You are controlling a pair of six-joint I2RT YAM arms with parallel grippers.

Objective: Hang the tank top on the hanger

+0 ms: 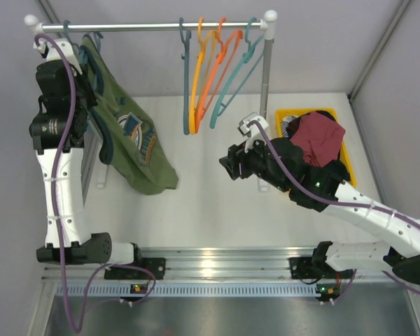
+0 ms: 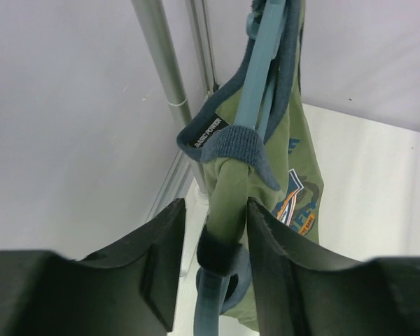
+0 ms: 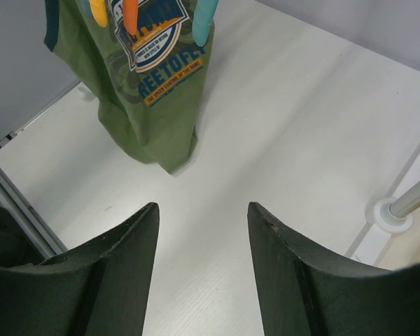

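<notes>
The olive-green tank top hangs on the slate-teal hanger at the left end of the rail, its hem resting on the table. In the left wrist view the hanger's arm runs through the teal-trimmed shoulder of the tank top. My left gripper is open and straddles that shoulder and hanger arm, with a gap at the left finger. It sits high by the rail. My right gripper is open and empty over the table's middle, facing the tank top.
The metal rail holds a grey-blue hanger, orange hangers and a lighter teal hanger. Its right post stands by a yellow bin holding a maroon garment. The walls are close on the left.
</notes>
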